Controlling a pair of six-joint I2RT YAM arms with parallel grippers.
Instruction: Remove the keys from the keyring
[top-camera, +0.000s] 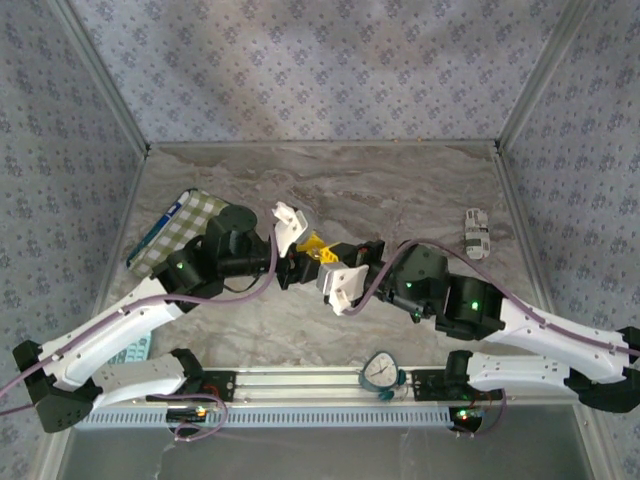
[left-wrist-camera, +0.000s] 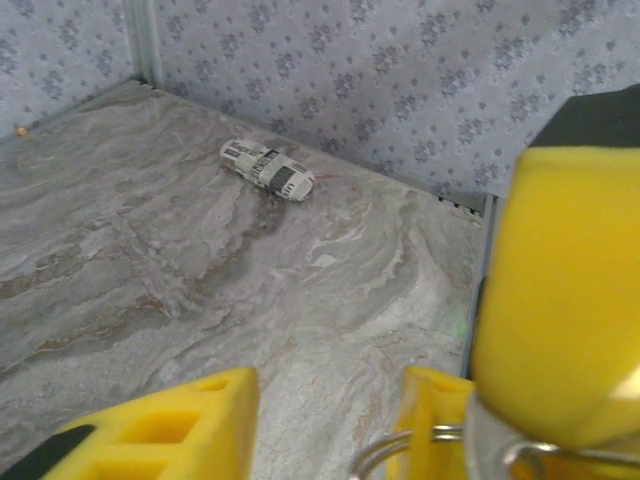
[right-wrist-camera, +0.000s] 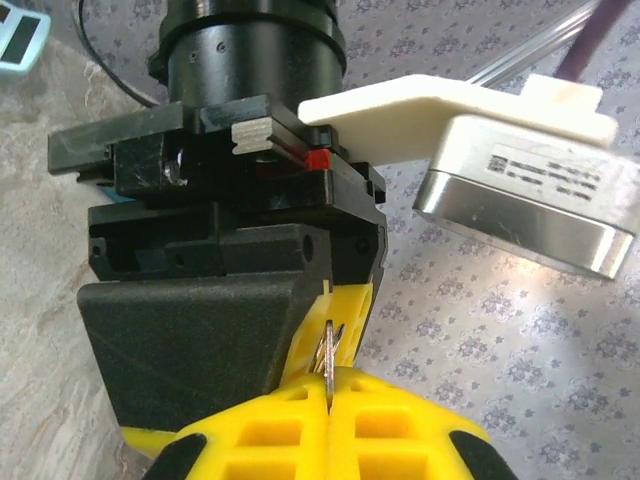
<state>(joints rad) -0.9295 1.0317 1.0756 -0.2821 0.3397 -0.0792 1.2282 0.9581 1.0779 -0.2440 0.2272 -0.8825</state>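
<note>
My right hand (right-wrist-camera: 327, 432) is clamped shut. Its yellow pads press together on a thin sliver of silvery metal that I take for the keys (right-wrist-camera: 328, 358). Seen edge-on, I cannot tell whether it is a blade or part of the loop. My left hand (left-wrist-camera: 320, 435) has its jaws apart, with bare counter (left-wrist-camera: 200, 300) showing through the gap. The wire of the keyring (left-wrist-camera: 395, 458) curls just beside one of its fingers and is not pinched by it. The two hands meet in the air above the middle of the counter, so I judge the whole bunch hangs from that one pinch.

That is my main worry. If the right grip is shallow, a tug or twist from the left could slide the metal out and drop the bunch flat on the counter, where it would be awkward to pick up.

The fingertips are also very crowded. The left hand could close on the right hand's pad, or on ring and key together. Pulling apart would then only drag the bunch instead of threading a key off.

I cannot make out the ring's split either, so a forced pull might bend the wire or flick a key away towards the small newspaper-print case (left-wrist-camera: 268, 168).
</note>
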